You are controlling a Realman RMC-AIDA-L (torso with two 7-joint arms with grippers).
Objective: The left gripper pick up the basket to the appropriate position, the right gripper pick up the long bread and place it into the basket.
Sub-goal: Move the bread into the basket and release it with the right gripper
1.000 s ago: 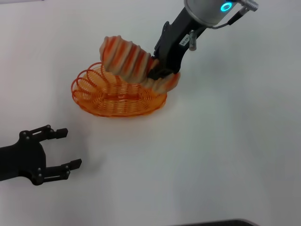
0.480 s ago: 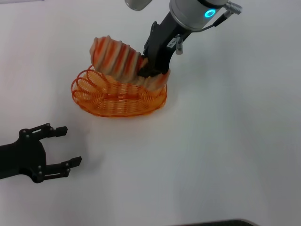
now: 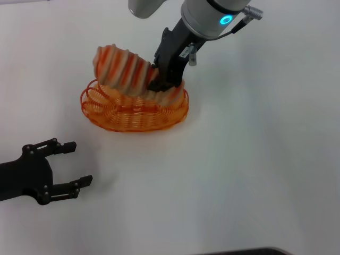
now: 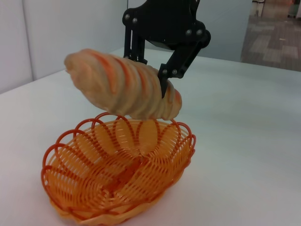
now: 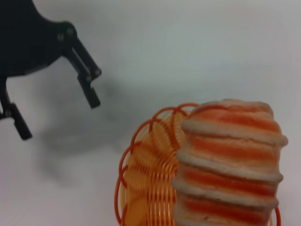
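The orange wire basket (image 3: 106, 109) stands on the white table, with its scalloped rim up. My right gripper (image 3: 161, 84) is shut on the long bread (image 3: 123, 70), cream with orange stripes, and holds it tilted just above the basket's far side. In the left wrist view the long bread (image 4: 122, 84) hangs over the basket (image 4: 89, 179), held by the right gripper (image 4: 153, 75). The right wrist view shows the long bread (image 5: 228, 165) close up over the basket (image 5: 150, 183). My left gripper (image 3: 70, 164) is open and empty, near the table's front left, apart from the basket.
The white table (image 3: 244, 159) spreads around the basket with nothing else on it. A dark edge (image 3: 244, 251) shows at the front.
My right gripper has carried the long bread to the left, so it hangs more over the basket. The left gripper and the basket have not moved.
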